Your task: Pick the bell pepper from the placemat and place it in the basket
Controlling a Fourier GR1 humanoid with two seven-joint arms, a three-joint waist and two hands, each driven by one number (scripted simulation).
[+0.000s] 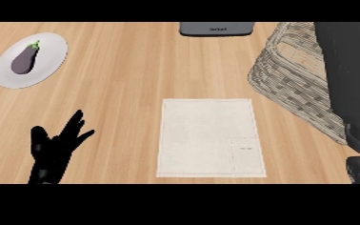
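A white cloth placemat (204, 133) lies on the wooden counter at centre, and nothing lies on it. No bell pepper shows anywhere. A wicker basket (288, 76) stands tilted at the right. A dark grey arm (341, 76) runs up the right edge and covers the basket's right side. The right hand itself does not show. My left hand (53, 155) rests at the lower left, open with its fingers spread and pointing up, holding nothing.
A white plate (53, 52) at the far left carries a purple eggplant (25, 59). A grey appliance (216, 28) sits at the counter's back edge, between the plate and the basket.
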